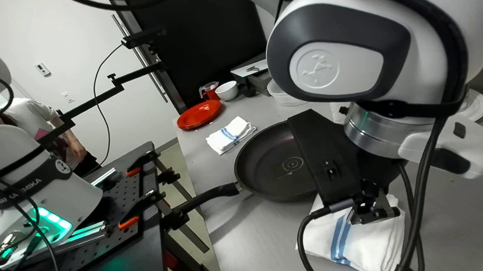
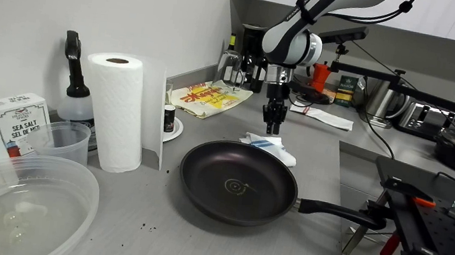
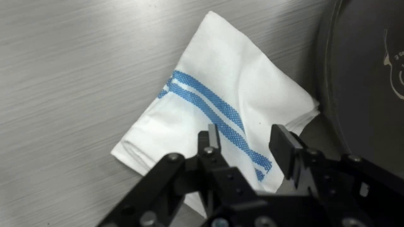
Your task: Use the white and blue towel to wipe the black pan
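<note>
Fingers [image 3: 281, 148] stand apart in the wrist view, and I read my gripper [image 3: 244, 130] as moderately wide. It hangs over the white and blue towel [image 3: 211, 60], and I see the blue stripes running across the gap. The towel lies loosely folded on the grey counter [image 3: 63, 94], one corner reaching right toward the black pan [image 3: 363, 126]; I cannot tell whether cloth and rim touch. In an exterior view I find the towel on the far side of the pan, whose long handle [image 2: 331, 209] sticks out to the right, past the counter's edge. A paper towel roll [image 2: 117, 121] stands upright to the left, between pan and wall. In an exterior view I also have another striped cloth [image 1: 230, 135], folded near the pan's far left side, with a red plate [image 1: 199, 115] beyond it and a white bowl [image 1: 227, 90] farther still, to the right.
</note>
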